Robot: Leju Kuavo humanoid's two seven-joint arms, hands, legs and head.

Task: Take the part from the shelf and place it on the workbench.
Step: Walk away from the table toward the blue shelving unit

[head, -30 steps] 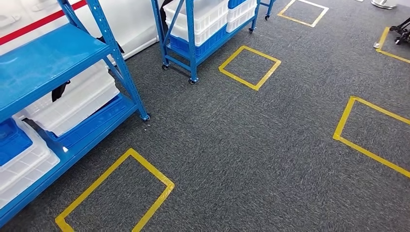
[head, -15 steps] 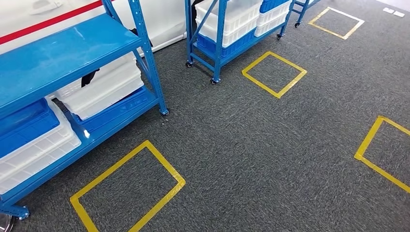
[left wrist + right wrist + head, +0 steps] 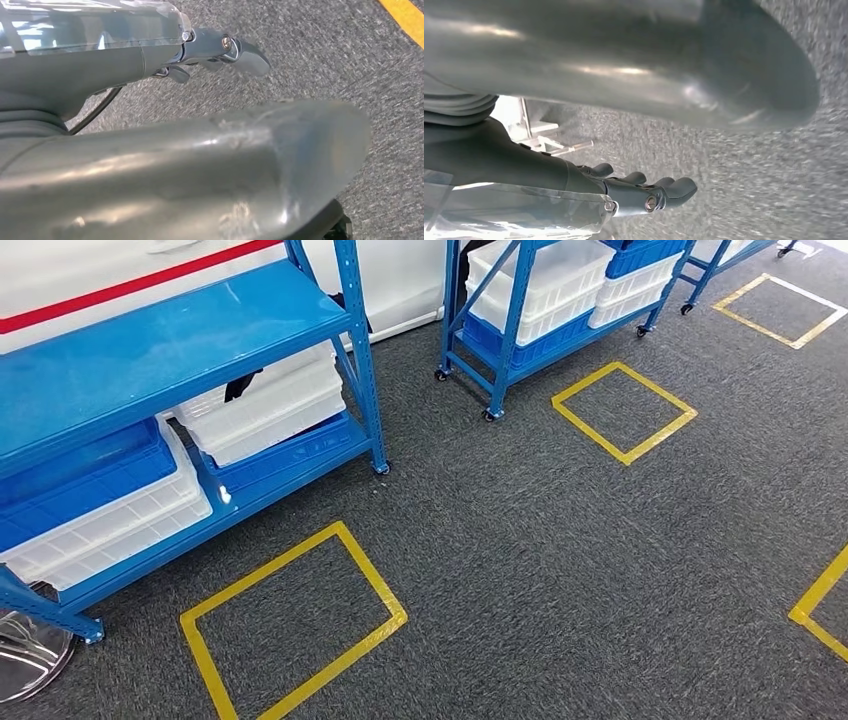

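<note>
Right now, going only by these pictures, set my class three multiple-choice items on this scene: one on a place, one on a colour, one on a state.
1. Where do the white bins sit on the near rack?
A. on its top shelf
B. on its lower shelf
C. on the carpet beside it

2. What colour is the tape that marks squares on the carpet?
A. yellow
B. green
C. white

3. What do the two hands hold?
A. a bin each
B. one part between them
C. nothing

Answers:
1 B: the white bins lie on the lower shelf of the near rack, under its bare blue top shelf.
2 A: the tape square on the carpet is yellow.
3 C: the left hand and the right hand hang over carpet with nothing in their fingers.
</note>
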